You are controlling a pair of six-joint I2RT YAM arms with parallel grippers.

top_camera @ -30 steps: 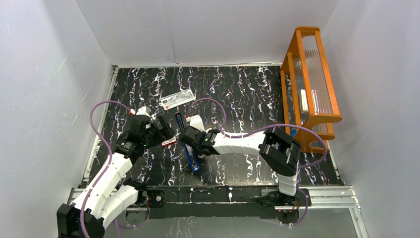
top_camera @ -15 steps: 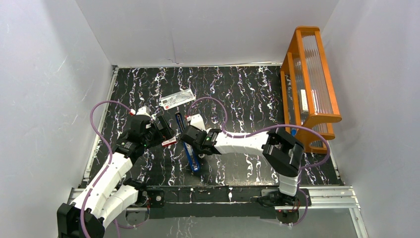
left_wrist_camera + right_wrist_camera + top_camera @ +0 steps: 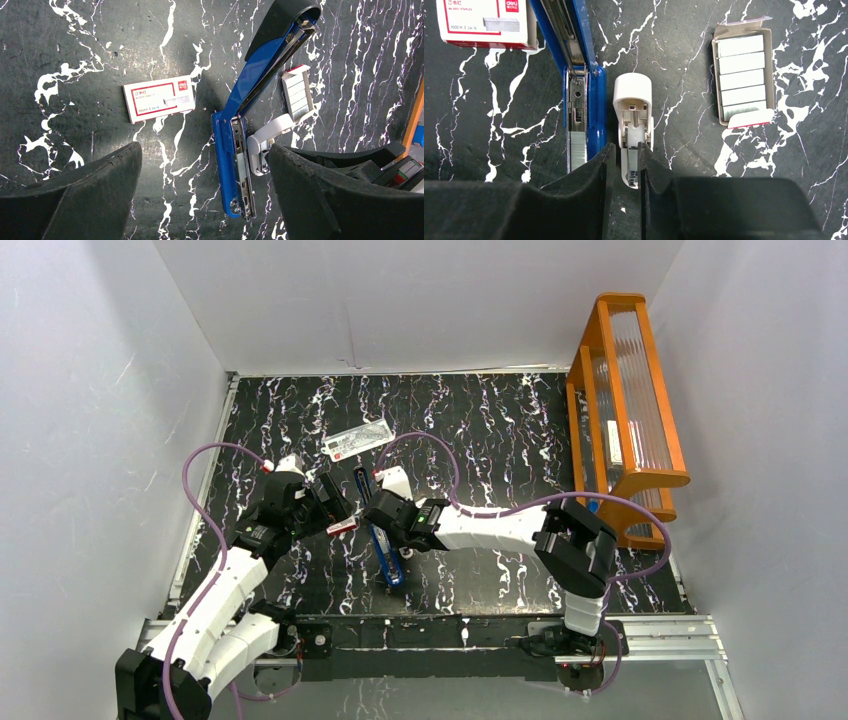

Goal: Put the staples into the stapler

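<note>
1. Left wrist view: the left fingers (image 3: 75,200) stood wide apart and held nothing, above the desk (image 3: 60,60). Between them the stapler (image 3: 255,75) lay swung open, its blue top stretched one way from the hinge and its rail the other. The box (image 3: 159,101) lay flat to one side of it, apart. On the other side lay the tray (image 3: 296,70), near the stapler and packed with staples (image 3: 299,97). A white piece (image 3: 267,137) lay just beside the rail.

2. Right wrist view: the right fingers (image 3: 574,200) stood close together with a narrow gap, over the near end of the white piece. Whether they pinched it could not be told. The stapler's rail lay just left of the piece, facing up, with a silvery strip at its near end. The tray sat well to the right, with five rows of staples showing. The box lay just beside the stapler's blue top.

3. Top view: both arms met left of the desk's middle, closer to its near edge than its far one. The stapler lay lengthwise between those two edges, under the right fingers. The box sat by the left fingers. A packet (image 3: 358,440) lay apart, toward the far edge. An orange rack (image 3: 625,410) stood along the right edge.
</note>
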